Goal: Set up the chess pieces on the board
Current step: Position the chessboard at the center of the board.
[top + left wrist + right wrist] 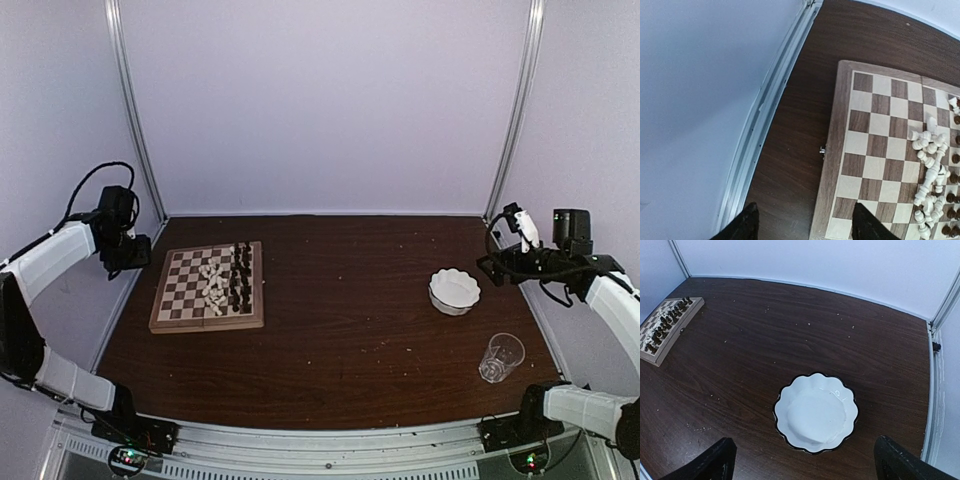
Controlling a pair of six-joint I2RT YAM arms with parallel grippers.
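Table: dark brown wooden table (pixel 350 340) inside white walls, with pale crumbs scattered across it.
Board: the wooden chessboard (pixel 208 287) lay flat on the far-left part of the table, close to the left wall rail. A small metal clasp (pixel 822 150) showed on its border.
White pieces: the cream chess pieces (pixel 930 165) lay toppled in a loose heap on the middle squares, many on their sides and touching one another.
Dark pieces: the dark chess pieces (pixel 241 280) stood in lines along the board's side nearest the table centre, just beside the white heap. Most looked upright, but they were too small to tell their types.
Left gripper: the left gripper (pixel 805 227) hung above the table strip between the wall rail and the board's outer border. Its dark fingers (pixel 746 225) stood apart with nothing between them, and it held nothing.
Right gripper: the right gripper (pixel 805 440) was at the far right, angled toward the white scalloped bowl (pixel 816 412). Its jaws were spread wide and empty.
Bowl: it sat upright on the right side of the table, well apart from the board, with nothing visible inside.
Glass: a clear drinking glass (pixel 501 357) stood upright nearer the arm bases than the bowl, not touching it.
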